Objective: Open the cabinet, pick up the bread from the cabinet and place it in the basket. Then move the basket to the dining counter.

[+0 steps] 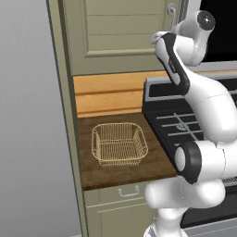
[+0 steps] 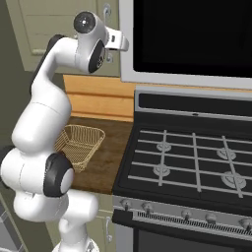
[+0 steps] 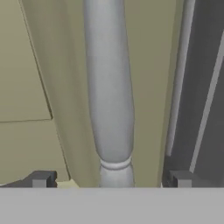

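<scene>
I'm lining my open jaws around the cabinet [image 1: 115, 32] handle [image 3: 109, 87], door shut, basket [image 1: 119, 143] empty, everything left.

Glossy white rounded arm [image 1: 203, 106] with black joint bands, grey disc cap, small dark square fingertips [image 3: 41, 179]

Olive-green cabinet [image 1: 115, 32] with silver handle [image 3: 109, 87]; golden-tan mesh basket [image 1: 119, 144]; dark wood-grain worktop [image 1: 157, 162].

Place: a rendered home kitchen
Signs: gas stove [image 2: 192, 162] with burner grates at 3 o'clock, olive cabinet [image 1: 115, 34] at 12, wooden surface [image 1: 125, 169]
</scene>
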Robot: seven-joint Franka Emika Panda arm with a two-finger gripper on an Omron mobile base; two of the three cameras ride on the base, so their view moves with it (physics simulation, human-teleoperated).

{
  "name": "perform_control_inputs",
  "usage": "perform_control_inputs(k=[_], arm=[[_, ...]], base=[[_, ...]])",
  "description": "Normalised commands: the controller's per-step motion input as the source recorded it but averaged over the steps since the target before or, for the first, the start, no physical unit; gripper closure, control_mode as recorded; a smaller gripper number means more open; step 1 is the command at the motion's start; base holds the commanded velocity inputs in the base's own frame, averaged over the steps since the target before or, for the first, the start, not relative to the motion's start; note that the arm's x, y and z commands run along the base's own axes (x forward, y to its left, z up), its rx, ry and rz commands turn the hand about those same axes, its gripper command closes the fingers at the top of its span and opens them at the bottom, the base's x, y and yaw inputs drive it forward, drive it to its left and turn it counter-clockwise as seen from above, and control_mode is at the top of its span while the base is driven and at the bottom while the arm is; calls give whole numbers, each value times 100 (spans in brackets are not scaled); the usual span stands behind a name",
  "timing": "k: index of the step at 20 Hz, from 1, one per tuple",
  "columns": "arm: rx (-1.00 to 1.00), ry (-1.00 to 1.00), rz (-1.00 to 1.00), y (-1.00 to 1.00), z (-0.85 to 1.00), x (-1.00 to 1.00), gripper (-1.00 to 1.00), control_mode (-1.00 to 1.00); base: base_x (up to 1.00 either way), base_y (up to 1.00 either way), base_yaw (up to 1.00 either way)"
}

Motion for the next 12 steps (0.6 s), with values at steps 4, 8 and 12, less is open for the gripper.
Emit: perform_control_inputs(k=[4, 8, 12], arm=[[0, 8, 0, 0, 0, 54, -100, -100], [0, -1, 0, 6, -1, 51, -100, -100], [0, -12, 2, 31, -18, 39, -100, -100]], base=[[0, 0, 0], [0, 0, 0], [0, 0, 0]])
